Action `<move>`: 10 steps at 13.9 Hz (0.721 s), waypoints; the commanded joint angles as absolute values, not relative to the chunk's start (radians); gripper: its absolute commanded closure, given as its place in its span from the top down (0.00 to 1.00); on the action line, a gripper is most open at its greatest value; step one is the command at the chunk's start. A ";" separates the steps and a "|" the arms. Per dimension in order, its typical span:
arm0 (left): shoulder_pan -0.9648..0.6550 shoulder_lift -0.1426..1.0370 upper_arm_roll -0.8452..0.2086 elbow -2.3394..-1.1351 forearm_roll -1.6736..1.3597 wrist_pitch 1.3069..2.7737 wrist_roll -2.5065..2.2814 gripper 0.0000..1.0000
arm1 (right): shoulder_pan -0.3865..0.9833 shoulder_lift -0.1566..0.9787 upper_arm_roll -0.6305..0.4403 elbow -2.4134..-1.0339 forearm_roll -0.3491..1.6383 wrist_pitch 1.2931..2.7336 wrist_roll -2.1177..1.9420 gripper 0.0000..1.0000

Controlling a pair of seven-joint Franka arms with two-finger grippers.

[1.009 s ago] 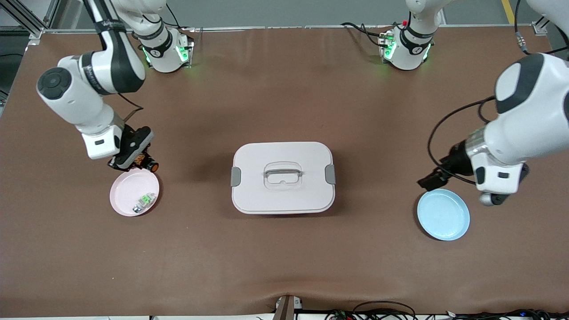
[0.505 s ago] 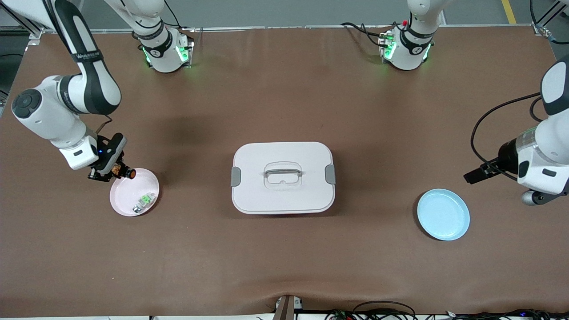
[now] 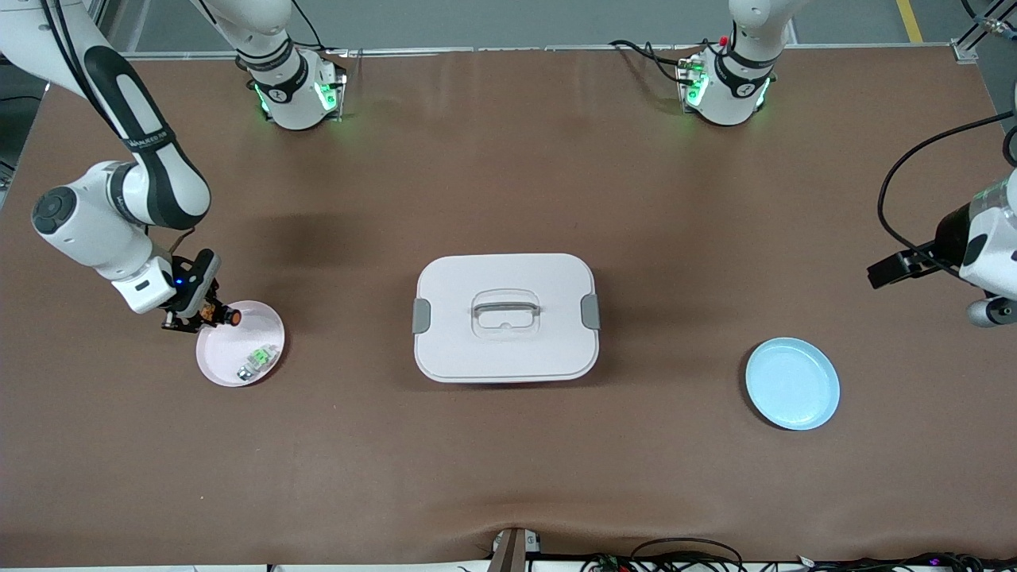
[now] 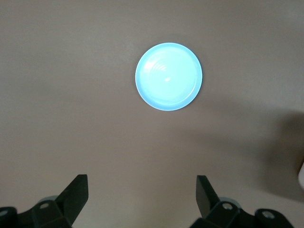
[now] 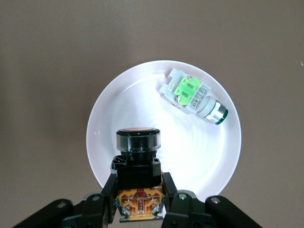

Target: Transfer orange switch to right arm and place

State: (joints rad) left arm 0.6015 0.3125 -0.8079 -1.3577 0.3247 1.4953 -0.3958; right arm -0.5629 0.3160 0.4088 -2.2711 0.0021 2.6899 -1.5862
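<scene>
Brown counter (image 3: 508,183): right tool (image 3: 199,318) grips orange switch (image 3: 222,316) over pink plate (image 3: 230,357); release next. Left tool (image 4: 142,202) waits, wide.

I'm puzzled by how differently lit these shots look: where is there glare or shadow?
Right wrist view: the pink plate is washed out nearly white. Left wrist view: the blue plate carries bright sheen, with a soft shadow on the table beside it. Front view: even light, with dark patches on the brown mat near the lidded box.
</scene>
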 commanded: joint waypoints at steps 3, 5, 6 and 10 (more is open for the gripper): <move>0.629 0.281 -0.821 -1.348 0.304 1.471 -0.256 1.00 | -0.572 0.373 0.426 -2.241 -0.017 2.723 -1.649 0.00; 0.627 0.265 -0.831 -1.350 0.304 1.471 -0.259 1.00 | -0.572 0.406 0.426 -2.208 -0.052 2.727 -1.654 0.00; 0.627 0.265 -0.841 -1.350 0.305 1.471 -0.259 1.00 | -0.575 0.425 0.425 -2.191 -0.064 2.727 -1.654 0.00; 0.629 0.262 -0.845 -1.348 0.302 1.473 -0.247 1.00 | -0.578 0.469 0.422 -2.175 -0.084 2.756 -1.651 0.00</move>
State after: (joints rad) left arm 0.6137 0.2784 -0.8380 -1.3487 0.3167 1.4876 -0.2765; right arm -0.5626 0.4349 0.4139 -2.1971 -0.0601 2.7394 -1.6387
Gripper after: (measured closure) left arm 0.000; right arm 0.590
